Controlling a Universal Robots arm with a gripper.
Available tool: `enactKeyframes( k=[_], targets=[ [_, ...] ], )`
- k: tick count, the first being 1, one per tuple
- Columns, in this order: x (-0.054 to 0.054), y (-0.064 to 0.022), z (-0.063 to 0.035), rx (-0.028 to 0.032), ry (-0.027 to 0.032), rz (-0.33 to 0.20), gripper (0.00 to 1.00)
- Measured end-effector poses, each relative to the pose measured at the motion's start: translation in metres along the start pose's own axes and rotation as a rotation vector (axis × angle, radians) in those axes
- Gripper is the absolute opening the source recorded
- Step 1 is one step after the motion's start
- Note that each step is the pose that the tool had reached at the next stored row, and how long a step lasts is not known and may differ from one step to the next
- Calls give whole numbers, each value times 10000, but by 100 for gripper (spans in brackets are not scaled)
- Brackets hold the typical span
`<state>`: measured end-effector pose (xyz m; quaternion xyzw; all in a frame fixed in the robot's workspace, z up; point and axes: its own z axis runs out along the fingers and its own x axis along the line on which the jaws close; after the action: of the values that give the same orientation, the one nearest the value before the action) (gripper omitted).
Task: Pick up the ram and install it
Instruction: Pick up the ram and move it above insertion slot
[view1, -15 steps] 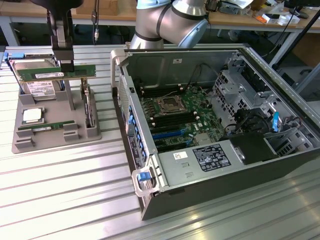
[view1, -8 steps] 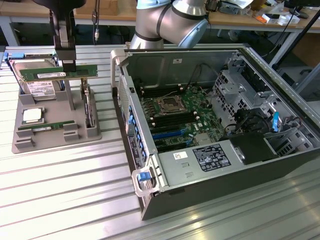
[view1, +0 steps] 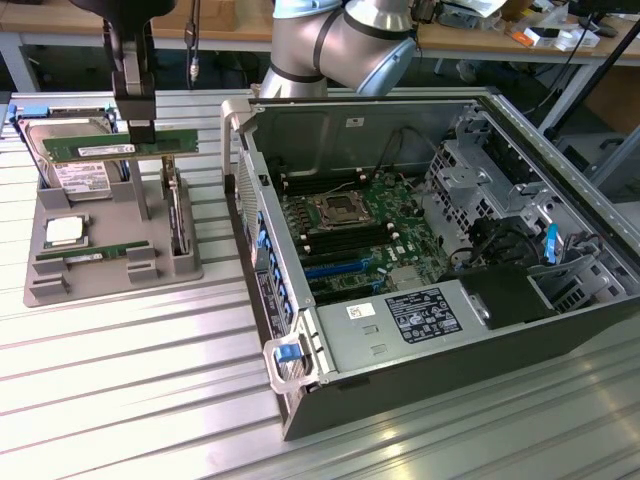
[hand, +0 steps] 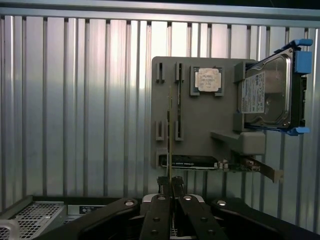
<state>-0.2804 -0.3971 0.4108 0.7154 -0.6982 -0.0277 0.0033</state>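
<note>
The ram (view1: 118, 147), a long green stick with a white label, hangs level in the air above the grey holder tray (view1: 150, 270) at the exterior view's left. My gripper (view1: 139, 130) is shut on its top edge near its middle. From the wrist, the ram (hand: 169, 135) appears edge-on as a thin line running out from between my black fingers (hand: 161, 186), over the tray (hand: 200, 125). The open computer case (view1: 420, 250) with its motherboard (view1: 350, 215) lies to the exterior view's right.
In the tray are a silver hard drive (view1: 75, 172), a square processor (view1: 63, 232), another green stick (view1: 85, 256) and an upright card (view1: 178, 215). The case has a side wall with a handle (view1: 285, 360). The table is ribbed aluminium.
</note>
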Motion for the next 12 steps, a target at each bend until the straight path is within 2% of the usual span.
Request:
enactKeyframes(
  k=[12],
  targets=[
    [1, -56, -3, 0, 0, 0, 12]
  ],
)
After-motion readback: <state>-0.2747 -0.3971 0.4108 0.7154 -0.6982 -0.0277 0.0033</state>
